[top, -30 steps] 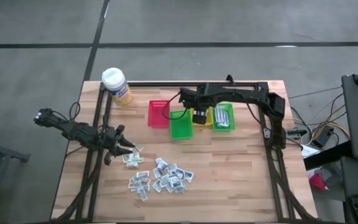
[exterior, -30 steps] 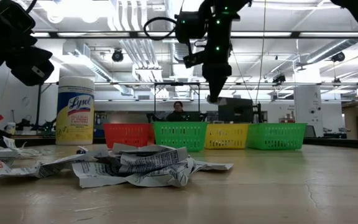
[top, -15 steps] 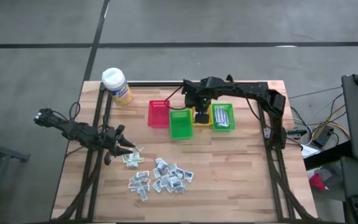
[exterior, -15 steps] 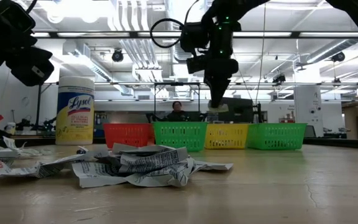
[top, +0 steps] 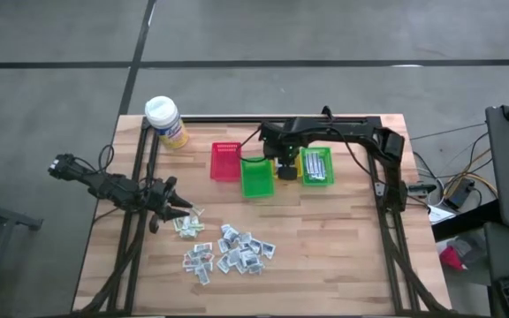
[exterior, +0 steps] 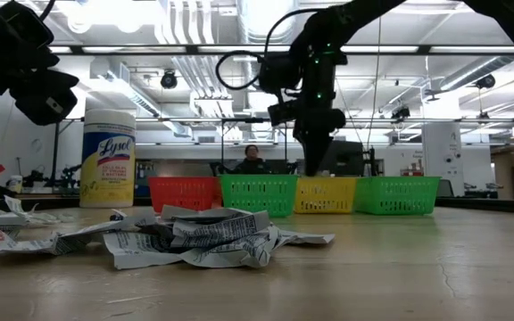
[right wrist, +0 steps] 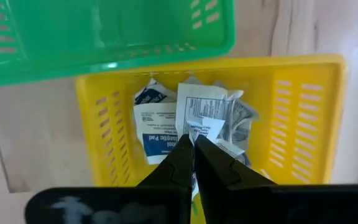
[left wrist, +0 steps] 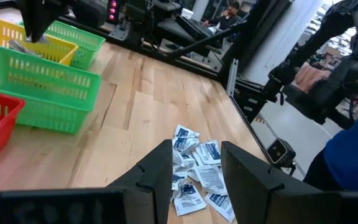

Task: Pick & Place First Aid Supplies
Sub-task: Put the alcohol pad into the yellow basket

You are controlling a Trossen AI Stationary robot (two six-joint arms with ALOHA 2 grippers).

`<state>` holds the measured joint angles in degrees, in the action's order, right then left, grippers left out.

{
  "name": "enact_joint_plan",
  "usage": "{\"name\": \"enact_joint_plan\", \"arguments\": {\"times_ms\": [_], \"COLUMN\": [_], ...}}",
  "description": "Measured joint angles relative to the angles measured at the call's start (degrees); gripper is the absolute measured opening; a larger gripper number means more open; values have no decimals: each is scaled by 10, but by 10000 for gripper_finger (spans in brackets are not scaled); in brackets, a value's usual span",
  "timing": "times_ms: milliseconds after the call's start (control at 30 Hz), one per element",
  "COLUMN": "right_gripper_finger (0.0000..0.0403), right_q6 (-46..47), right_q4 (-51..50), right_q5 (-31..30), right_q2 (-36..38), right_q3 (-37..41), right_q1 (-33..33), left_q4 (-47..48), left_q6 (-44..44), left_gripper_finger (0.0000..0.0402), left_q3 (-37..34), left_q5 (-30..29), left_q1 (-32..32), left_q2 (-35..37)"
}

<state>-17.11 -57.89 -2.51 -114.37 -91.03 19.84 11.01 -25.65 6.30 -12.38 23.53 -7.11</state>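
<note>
A yellow basket (right wrist: 303, 124) holds several first aid packets (right wrist: 185, 121), while the green basket (right wrist: 104, 37) beside it looks bare. The right end effector (right wrist: 194, 149) hangs over the yellow basket, fingers closed and tips touching a packet. The left end effector (left wrist: 194, 165) hovers open above the packet pile (top: 228, 249) on the bench (top: 343, 256).

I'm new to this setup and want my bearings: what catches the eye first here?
First, the scattered heap of small white crinkly first aid packets on the near part of the wooden table. Behind it stands a row of small plastic baskets, where the right tool, shut on a white packet, hangs over the yellow basket. The left tool waits, fingers apart, beside the heap.
</note>
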Motion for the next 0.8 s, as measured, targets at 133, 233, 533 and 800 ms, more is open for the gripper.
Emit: {"name": "enact_joint_plan", "arguments": {"times_ms": [133, 233, 533, 800], "right_gripper_finger": [8, 8, 37, 87], "right_q6": [-1, -1, -9, -11], "right_q4": [0, -1, 0, 2], "right_q5": [0, 0, 0, -1], "right_q2": [-9, -17, -17, -17], "right_q3": [0, 2, 4, 4], "right_q1": [2, 5, 17, 20], "left_q4": [0, 0, 0, 0], "left_q6": [0, -1, -1, -1], "left_gripper_finger": [131, 131, 131, 131], "left_q3": [0, 0, 0, 0], "left_q5": [-2, -6, -8, -8], "left_q1": [0, 0, 0, 0], "left_q2": [0, 0, 0, 0]}}
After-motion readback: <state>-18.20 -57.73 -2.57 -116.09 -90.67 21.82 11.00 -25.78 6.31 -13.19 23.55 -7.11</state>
